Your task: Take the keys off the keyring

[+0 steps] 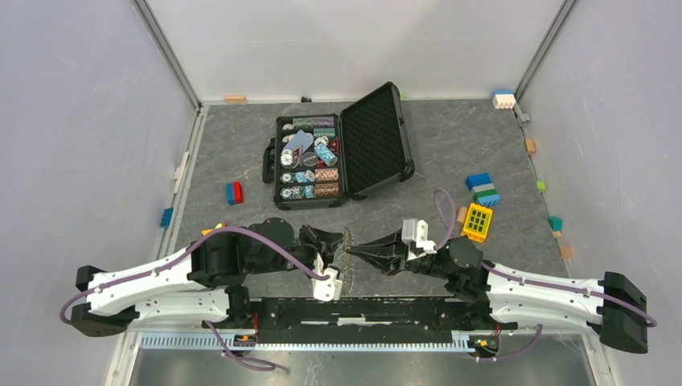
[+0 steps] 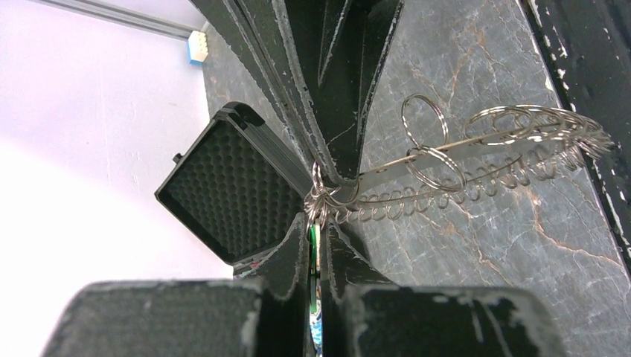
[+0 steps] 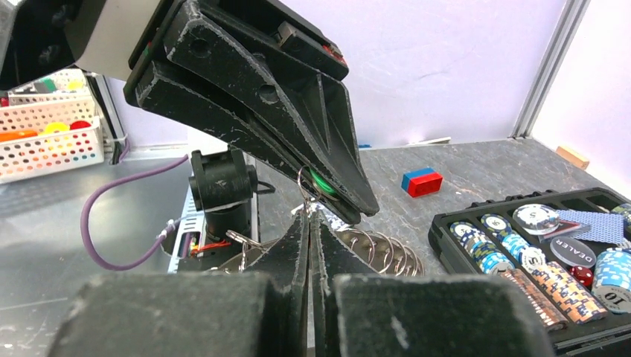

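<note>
Both grippers meet high over the table's near middle. My left gripper (image 1: 336,241) (image 2: 318,223) is shut on the key with the bright green tag (image 2: 313,239), also seen in the right wrist view (image 3: 321,182). My right gripper (image 1: 356,251) (image 3: 309,217) is shut on the thin silver keyring (image 2: 417,195) right at the left fingertips. Many small split rings hang fanned below, strung along the hoop. How the hoop runs between the right fingers is hidden.
An open black case (image 1: 378,141) with poker chips (image 3: 551,275) stands beyond the grippers. A red-blue block (image 1: 234,192) lies to the left, and a yellow grid block (image 1: 478,222) and blue-green blocks (image 1: 482,190) to the right. Small blocks line the walls.
</note>
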